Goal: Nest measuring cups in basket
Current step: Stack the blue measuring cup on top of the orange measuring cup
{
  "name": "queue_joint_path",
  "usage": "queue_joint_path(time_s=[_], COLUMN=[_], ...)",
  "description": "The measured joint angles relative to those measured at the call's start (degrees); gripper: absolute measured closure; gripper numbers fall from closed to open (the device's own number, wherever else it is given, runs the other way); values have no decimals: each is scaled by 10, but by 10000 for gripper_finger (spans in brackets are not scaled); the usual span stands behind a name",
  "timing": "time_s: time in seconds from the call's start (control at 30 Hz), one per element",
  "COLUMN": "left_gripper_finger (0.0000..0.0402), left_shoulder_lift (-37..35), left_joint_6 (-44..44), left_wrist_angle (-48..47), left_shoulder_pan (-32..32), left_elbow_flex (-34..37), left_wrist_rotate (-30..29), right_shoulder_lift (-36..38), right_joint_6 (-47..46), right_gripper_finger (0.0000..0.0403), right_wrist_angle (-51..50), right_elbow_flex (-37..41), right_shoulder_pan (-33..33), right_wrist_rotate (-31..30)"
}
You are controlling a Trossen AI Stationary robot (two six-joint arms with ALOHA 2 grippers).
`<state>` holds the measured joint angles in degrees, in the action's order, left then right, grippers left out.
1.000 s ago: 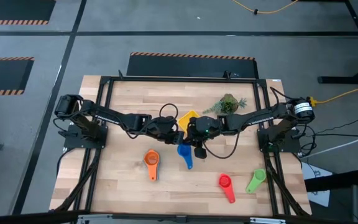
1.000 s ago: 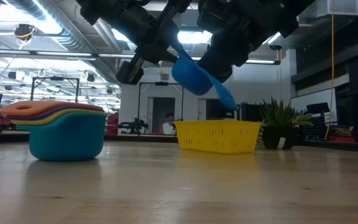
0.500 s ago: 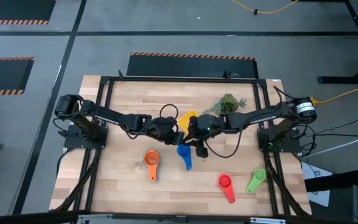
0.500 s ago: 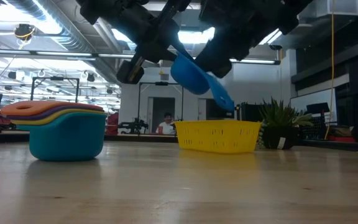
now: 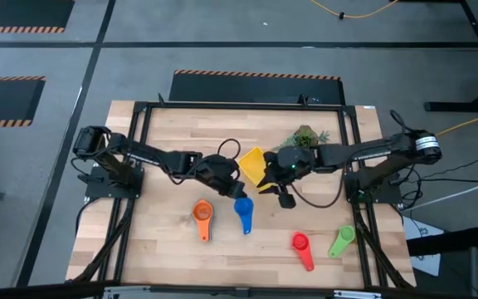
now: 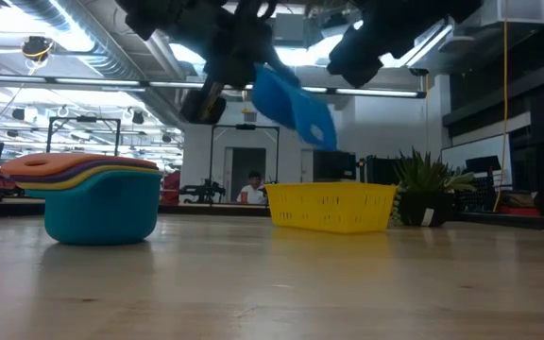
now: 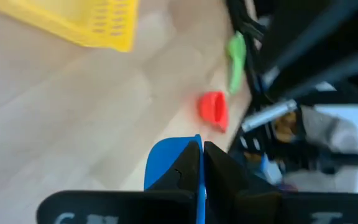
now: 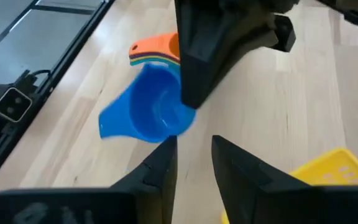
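A blue measuring cup (image 5: 243, 208) hangs in the air by my left gripper (image 5: 229, 179), which is shut on it; the low view shows this cup (image 6: 291, 99) high above the table. My right gripper (image 8: 194, 163) is open, a short way off on the cup's right (image 5: 283, 193), touching nothing. The yellow basket (image 5: 252, 163) rests on its base between the two arms. A stack of nested cups (image 6: 97, 203), orange on top and teal at the bottom, stands on the table. A red cup (image 5: 301, 245) and a green cup (image 5: 341, 241) lie near the right near corner. My left gripper pinches the blue cup's bowl wall at the rim (image 8: 184, 107), on the side opposite the handle (image 8: 109, 124). The thin blue wall (image 7: 197, 180) shows between its two fingers. The cup is lifted clear of the table and tilted, its handle sticking out and away from the fingers.
A small leafy plant (image 5: 305, 138) stands behind the basket, toward the far right. Black frame rails (image 5: 131, 166) run along both table sides. Bare wood lies along the near edge between the orange-topped stack (image 5: 202, 214) and the red cup.
My right gripper has drawn back from the blue cup toward the table's right edge and now stands apart from it. The cup stays up in my left gripper, its handle still pointing much the same way.
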<state>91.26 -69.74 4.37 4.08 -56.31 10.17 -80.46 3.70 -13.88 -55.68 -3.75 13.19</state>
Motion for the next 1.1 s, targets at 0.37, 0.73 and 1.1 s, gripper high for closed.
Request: queue_joint_path(time_s=[0.37,0.73,1.1], left_gripper_finger=[396,396,396], left_shoulder_lift=[0,-42,-148], left_joint_6=[124,189,239], left_wrist_angle=[26,-42,-261], left_shoulder_pan=[-28,-60,-54], left_elbow_flex=[0,2,1], left_wrist_rotate=[226,295,235], right_shoulder_lift=[12,12,12], right_joint_6=[-1,-2,-2], right_gripper_finger=[299,299,299], right_wrist_angle=[-56,-64,-71], right_elbow_flex=[0,1,1], right_shoulder_pan=[0,0,0], right_wrist_rotate=[0,0,0])
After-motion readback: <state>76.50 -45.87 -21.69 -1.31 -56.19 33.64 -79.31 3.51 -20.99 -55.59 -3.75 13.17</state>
